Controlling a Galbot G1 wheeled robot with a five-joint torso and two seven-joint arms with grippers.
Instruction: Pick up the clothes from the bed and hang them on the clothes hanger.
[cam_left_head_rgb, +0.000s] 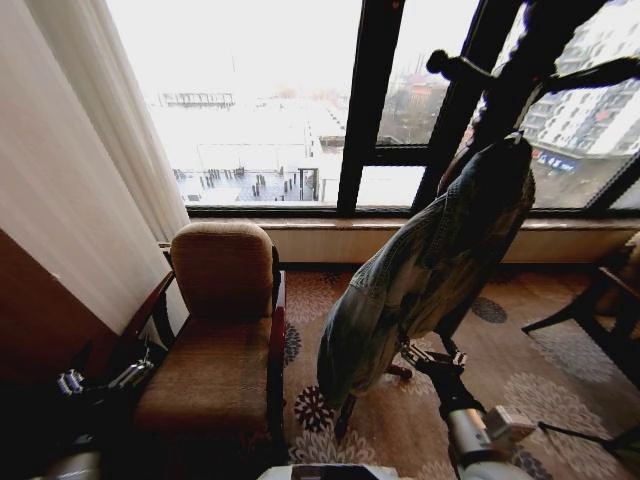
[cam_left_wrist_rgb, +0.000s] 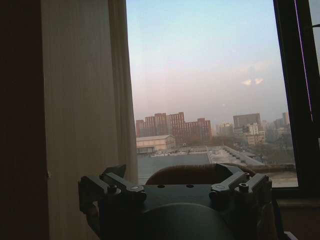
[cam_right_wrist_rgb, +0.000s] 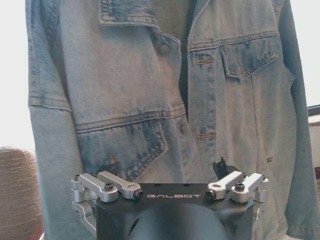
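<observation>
The clothes, a light-blue denim jacket (cam_left_head_rgb: 430, 270), hang from the top of a black coat stand (cam_left_head_rgb: 520, 70) by the window, drooping toward the carpet. The clothes hanger is hidden under the jacket's shoulders. My right gripper (cam_left_head_rgb: 425, 358) is open just in front of the jacket's lower hem. In the right wrist view the jacket (cam_right_wrist_rgb: 150, 85) faces me, collar and chest pockets showing, and the right gripper (cam_right_wrist_rgb: 167, 167) has its fingers spread in front of the cloth. My left gripper (cam_left_head_rgb: 100, 380) is parked low beside the armchair and is open. The bed is out of view.
A brown upholstered armchair (cam_left_head_rgb: 215, 330) stands left of the jacket. A white curtain (cam_left_head_rgb: 70, 180) hangs at the far left. Dark wooden furniture (cam_left_head_rgb: 610, 300) sits at the right edge. Patterned carpet (cam_left_head_rgb: 540, 380) lies around the stand's foot. The window sill (cam_left_head_rgb: 400, 225) runs behind.
</observation>
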